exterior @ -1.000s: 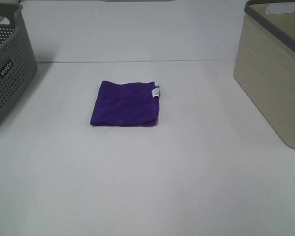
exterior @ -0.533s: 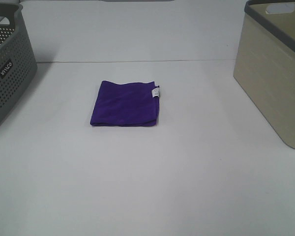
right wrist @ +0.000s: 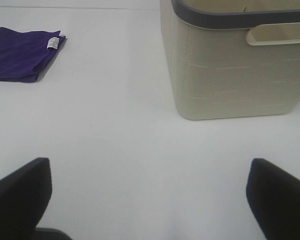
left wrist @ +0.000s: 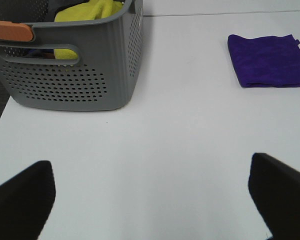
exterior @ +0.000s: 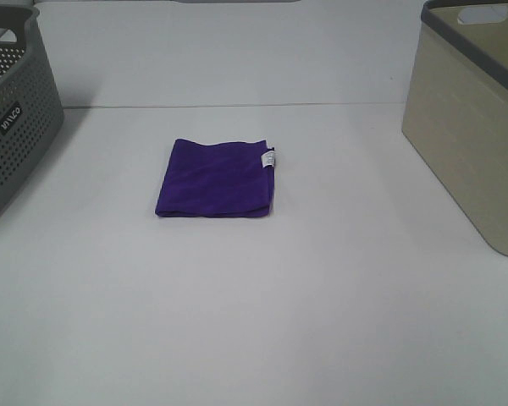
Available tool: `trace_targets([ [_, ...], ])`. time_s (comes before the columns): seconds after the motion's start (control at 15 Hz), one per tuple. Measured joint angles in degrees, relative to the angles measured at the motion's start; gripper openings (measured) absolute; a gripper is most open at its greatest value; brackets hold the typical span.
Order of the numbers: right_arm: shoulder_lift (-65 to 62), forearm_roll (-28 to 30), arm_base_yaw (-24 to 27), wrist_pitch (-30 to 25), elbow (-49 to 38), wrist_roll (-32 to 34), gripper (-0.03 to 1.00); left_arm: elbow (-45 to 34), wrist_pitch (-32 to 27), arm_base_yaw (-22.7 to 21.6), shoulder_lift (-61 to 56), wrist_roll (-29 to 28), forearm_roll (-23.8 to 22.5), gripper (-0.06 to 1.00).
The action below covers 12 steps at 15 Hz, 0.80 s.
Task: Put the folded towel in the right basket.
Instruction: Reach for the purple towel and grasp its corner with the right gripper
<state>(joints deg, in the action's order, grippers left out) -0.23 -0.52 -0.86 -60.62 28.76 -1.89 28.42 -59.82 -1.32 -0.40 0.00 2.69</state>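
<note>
A folded purple towel [exterior: 216, 178] with a small white tag lies flat on the white table, left of centre. It also shows in the left wrist view [left wrist: 270, 60] and the right wrist view [right wrist: 22, 55]. The right basket [exterior: 470, 127] is beige with a grey rim and stands at the right edge; it is near in the right wrist view [right wrist: 235, 65]. My left gripper [left wrist: 152, 200] is open and empty, well short of the towel. My right gripper [right wrist: 150, 200] is open and empty, in front of the beige basket. Neither gripper shows in the exterior view.
A grey perforated basket [exterior: 13, 118] stands at the left edge; in the left wrist view [left wrist: 70, 75] it holds yellow cloth [left wrist: 90, 10]. The white table [exterior: 262, 321] stretches between the two baskets.
</note>
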Motion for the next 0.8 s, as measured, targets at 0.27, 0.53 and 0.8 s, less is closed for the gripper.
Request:
trace_targets([
  [0.27, 0.0, 0.0, 0.0, 0.0, 0.0, 0.0, 0.96, 0.0, 0.0, 0.0, 0.0, 0.0, 0.0, 0.99],
  [0.53, 0.0, 0.0, 0.0, 0.0, 0.0, 0.0, 0.96, 0.0, 0.0, 0.0, 0.0, 0.3, 0.0, 0.99],
  [0.8, 0.0, 0.0, 0.0, 0.0, 0.0, 0.0, 0.96, 0.0, 0.0, 0.0, 0.0, 0.3, 0.0, 0.99],
])
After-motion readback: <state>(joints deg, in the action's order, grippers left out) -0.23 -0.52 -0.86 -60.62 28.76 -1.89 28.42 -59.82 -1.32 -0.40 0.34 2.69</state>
